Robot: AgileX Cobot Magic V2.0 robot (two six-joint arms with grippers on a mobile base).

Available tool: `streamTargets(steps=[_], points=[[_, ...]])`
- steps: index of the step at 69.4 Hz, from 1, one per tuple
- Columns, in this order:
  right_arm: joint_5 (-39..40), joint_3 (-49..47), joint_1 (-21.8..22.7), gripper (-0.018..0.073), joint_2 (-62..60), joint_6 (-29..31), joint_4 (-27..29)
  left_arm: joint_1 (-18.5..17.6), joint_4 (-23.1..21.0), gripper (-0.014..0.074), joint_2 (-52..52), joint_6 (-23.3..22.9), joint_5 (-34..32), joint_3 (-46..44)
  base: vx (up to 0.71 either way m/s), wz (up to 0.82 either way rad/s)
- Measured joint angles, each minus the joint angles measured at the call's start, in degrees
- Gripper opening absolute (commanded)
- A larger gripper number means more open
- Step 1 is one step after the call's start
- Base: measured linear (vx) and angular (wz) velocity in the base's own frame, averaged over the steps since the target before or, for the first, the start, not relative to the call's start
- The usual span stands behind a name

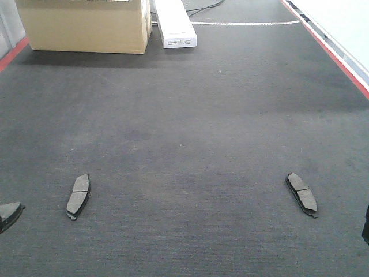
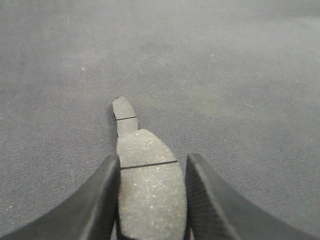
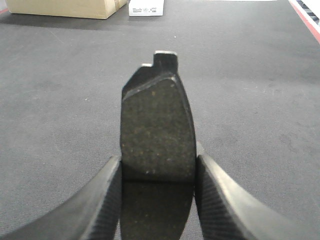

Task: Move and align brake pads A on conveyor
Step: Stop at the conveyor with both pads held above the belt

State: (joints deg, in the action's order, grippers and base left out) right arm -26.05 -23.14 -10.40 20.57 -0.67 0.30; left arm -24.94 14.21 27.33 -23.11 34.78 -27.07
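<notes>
Gripping brake pads [image 2: 150, 190] above conveyor [image 1: 184, 127]

Far end of the belt, the white box [image 1: 174, 23] shows a small label on its near face with dark printing, but it's too blurred to make out a single word or number. The cardboard box [image 1: 86, 24] to its left shows no legible marking.

conveyor [image 1: 184, 133]: rough matt carpet-like cloth | brake pads A [image 2: 147, 185]: grainy matt | box [image 1: 86, 26]: plain cardboard
</notes>
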Motion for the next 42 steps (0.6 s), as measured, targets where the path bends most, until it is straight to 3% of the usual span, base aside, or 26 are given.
streamTargets(steps=[42], points=[[0.00, 0.00, 0.00, -0.0004, 0.00, 0.00, 0.00, 0.00, 0.00, -0.0006, 0.00, 0.00, 0.00, 0.00, 0.00, 0.00]])
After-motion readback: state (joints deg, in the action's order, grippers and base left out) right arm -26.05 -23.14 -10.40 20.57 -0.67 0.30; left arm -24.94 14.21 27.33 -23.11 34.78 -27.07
